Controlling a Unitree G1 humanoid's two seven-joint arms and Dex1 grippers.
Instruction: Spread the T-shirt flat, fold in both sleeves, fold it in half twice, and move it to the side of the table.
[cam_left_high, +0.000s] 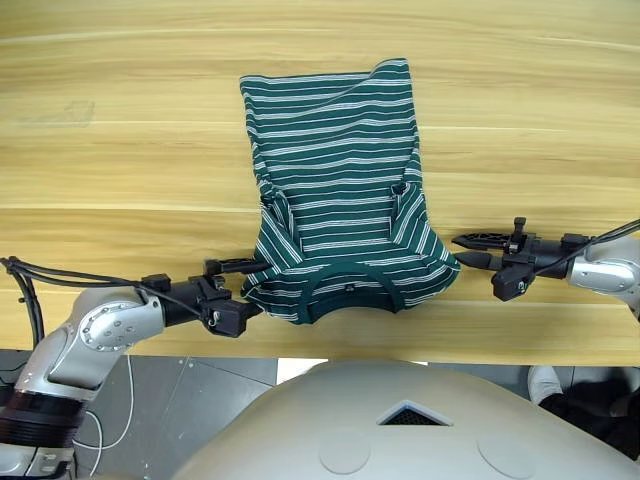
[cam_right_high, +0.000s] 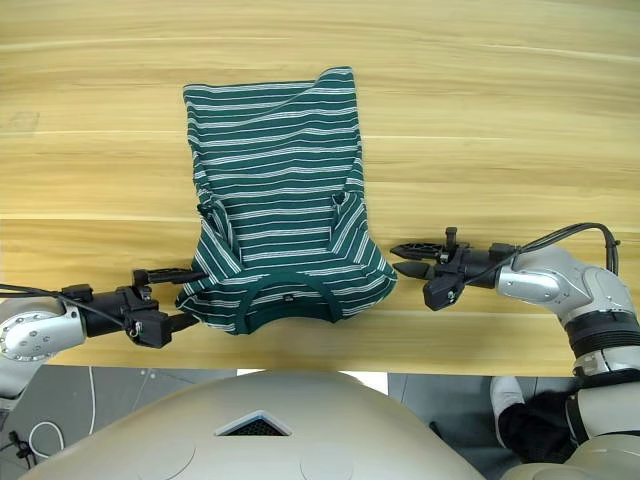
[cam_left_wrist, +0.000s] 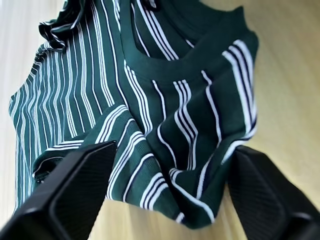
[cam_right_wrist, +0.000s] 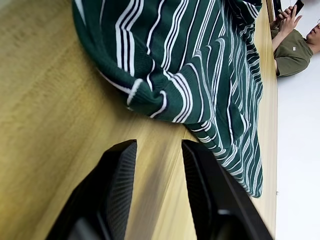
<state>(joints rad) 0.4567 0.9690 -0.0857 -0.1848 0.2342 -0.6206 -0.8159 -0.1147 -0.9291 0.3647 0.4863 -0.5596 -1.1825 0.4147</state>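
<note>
Table: a long pale wooden table (cam_left_high: 100, 150) with the grain running side to side. It carries the whole job.

T-shirt: a dark green T-shirt (cam_left_high: 335, 170) with thin white stripes lies on the middle of the table. Its neck end is at the robot's edge and its hem end is farther away. The far part lies fairly flat and narrow. The near part spreads wider and is rumpled at both shoulders.

Left gripper: the left gripper (cam_left_high: 258, 288) sits low over the table at the shirt's left shoulder corner. Its two fingers are spread wide. From the wrist camera, the bunched corner of cloth lies in the gap between the black fingers (cam_left_wrist: 75, 192), and they are not pinched onto it.

Right gripper: the right gripper (cam_left_high: 457, 249) hangs just beside the shirt's right shoulder, apart from the cloth. Its fingers (cam_right_wrist: 120, 185) are parted a little, with bare wood showing between them.

Left sleeve: the left sleeve (cam_left_high: 278, 225) is turned inward and lies over the front of the shirt, gathered into a small knot of cloth at its upper end.

Right sleeve: the right sleeve (cam_left_high: 408, 205) is likewise turned in over the body.

Collar: the plain green collar (cam_left_high: 350, 292) curves open toward the robot's edge of the table.

Hem corner: the far right hem corner (cam_left_high: 392, 68) is flipped up slightly.
</note>
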